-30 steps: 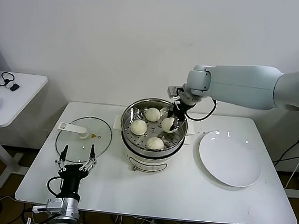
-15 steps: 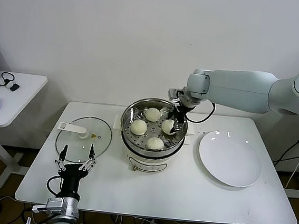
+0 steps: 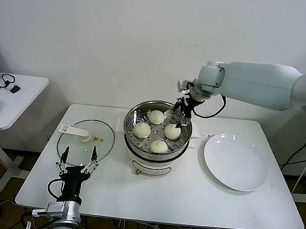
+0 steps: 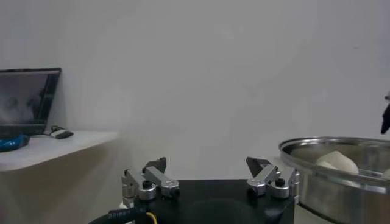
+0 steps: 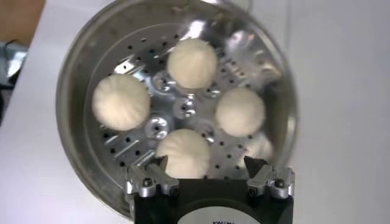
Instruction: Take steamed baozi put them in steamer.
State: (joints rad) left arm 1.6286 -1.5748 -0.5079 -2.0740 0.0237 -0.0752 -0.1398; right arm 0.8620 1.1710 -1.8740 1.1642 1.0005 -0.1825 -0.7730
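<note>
The steamer stands mid-table, a steel pot with a perforated basket. Four steamed baozi lie in the basket: at the back, left, right and front. My right gripper hangs open and empty just above the pot's back right rim, over the right bun. In the right wrist view the open gripper looks down into the steamer on all four buns, one close to its fingertips. My left gripper is parked open at the table's front left, and shows open in the left wrist view.
A white plate lies bare to the right of the steamer. The flat glass lid with a white handle lies to its left, just beyond my left gripper. A small side table stands at the far left.
My right gripper has let go of the right-hand bun and risen out of the basket to just above the rim. The bun stays in the steamer. The left arm has not moved.
</note>
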